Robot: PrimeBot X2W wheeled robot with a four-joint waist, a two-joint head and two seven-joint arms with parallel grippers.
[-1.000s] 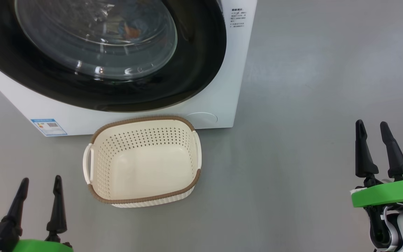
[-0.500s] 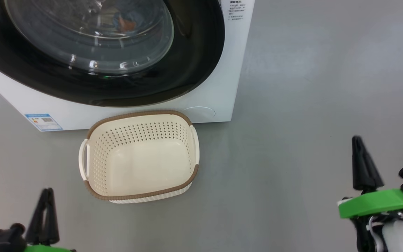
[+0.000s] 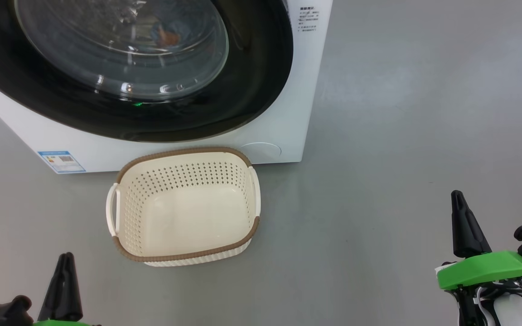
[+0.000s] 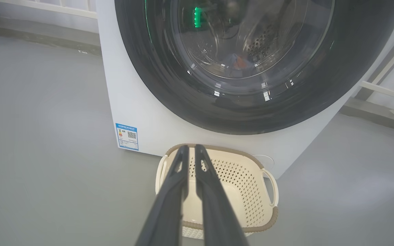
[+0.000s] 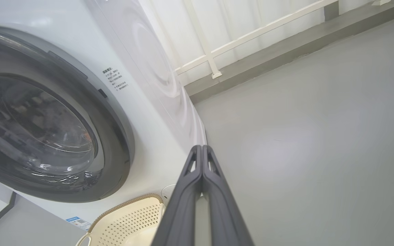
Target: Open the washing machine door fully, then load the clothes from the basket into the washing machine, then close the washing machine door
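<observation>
The washing machine (image 3: 297, 113) stands at the upper left on the floor. Its round black washing machine door (image 3: 252, 81) lies flush against the front, and a patch of blue and orange clothes (image 3: 166, 34) shows through the glass. In front of it the cream basket (image 3: 184, 206) sits with nothing inside. My left gripper (image 3: 66, 257) hangs low at the left, short of the basket, shut on nothing; the left wrist view has its tips (image 4: 190, 147) over the basket (image 4: 238, 177). My right gripper (image 3: 456, 194) is far right, shut and empty, its tips (image 5: 202, 147) over open floor.
Grey floor (image 3: 401, 136) spreads to the right of the machine. A blue label (image 3: 61, 161) marks the machine's lower left corner and a round cover (image 3: 261, 151) its lower right. A white railing (image 5: 251, 34) on a low kerb runs behind the machine.
Both grippers have gone from open to shut on nothing and sit lower in the head view. The head camera has shifted slightly; basket and machine have not moved.
</observation>
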